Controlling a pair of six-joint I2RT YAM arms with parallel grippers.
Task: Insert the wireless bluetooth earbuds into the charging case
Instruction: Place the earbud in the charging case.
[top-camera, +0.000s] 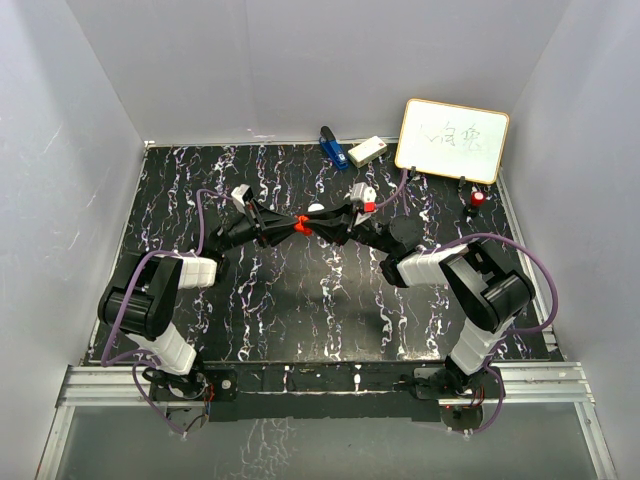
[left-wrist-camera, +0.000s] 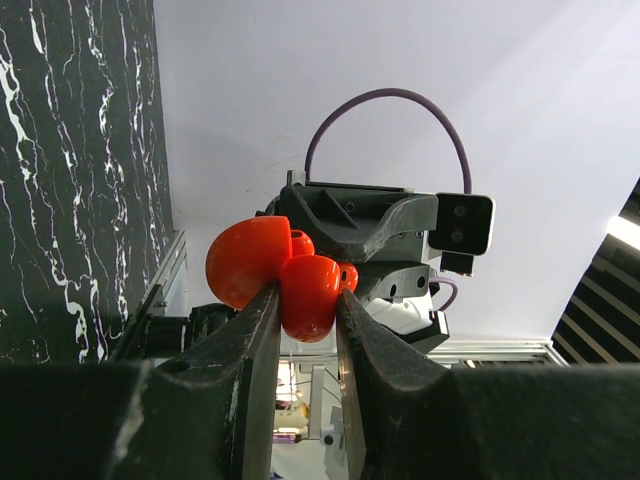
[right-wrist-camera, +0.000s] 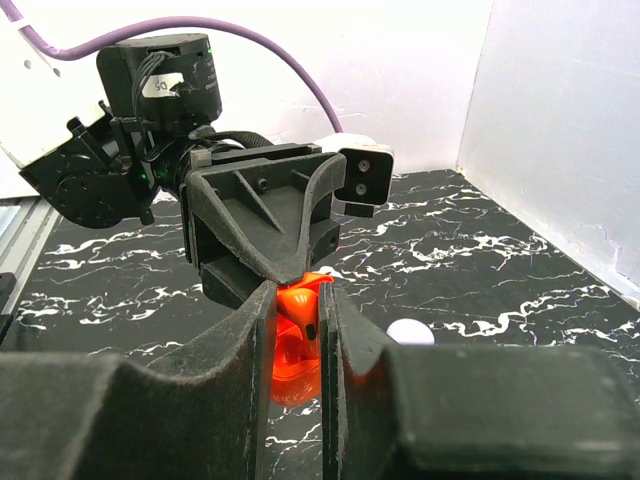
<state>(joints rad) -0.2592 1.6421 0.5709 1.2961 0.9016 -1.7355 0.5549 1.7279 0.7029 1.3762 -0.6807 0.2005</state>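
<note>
With the left fingers (left-wrist-camera: 250, 370) pinched narrow on the red charging case (left-wrist-camera: 250, 262), above the counter (top-camera: 300, 310) slightly toward 12 o'clock, and the right fingers (right-wrist-camera: 352, 350) closed on what seems a red earbud (right-wrist-camera: 303, 310), it is better to hold the case steady and press straight, slowly.

The whiteboard (top-camera: 452, 140) carries handwritten marks too small to read; no other text is legible.

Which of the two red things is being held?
The red plastic piece at mid-table, pinched by the left gripper and right gripper; the red-capped marker sits untouched by the whiteboard.
</note>
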